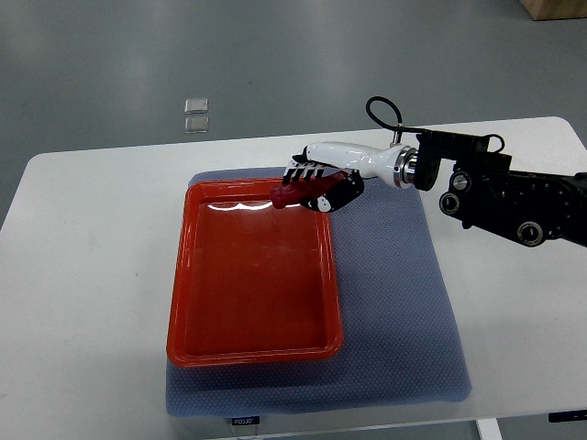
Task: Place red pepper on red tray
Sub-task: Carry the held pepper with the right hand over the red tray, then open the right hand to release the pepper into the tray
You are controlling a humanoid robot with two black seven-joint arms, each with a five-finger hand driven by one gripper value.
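A red pepper (pixel 293 192) is held in my right hand (pixel 321 183), whose fingers are curled around it. The arm comes in from the right edge. The hand holds the pepper over the far right corner of the red tray (pixel 252 348), slightly above its rim. The pepper's tip points left over the tray. The tray lies on a blue-grey mat (pixel 404 302) and holds nothing else. The left arm is out of view.
The mat lies on a white table (pixel 83 275). Two small clear squares (pixel 196 114) lie on the floor beyond the table's far edge. A cardboard box corner (pixel 555 7) shows at the top right.
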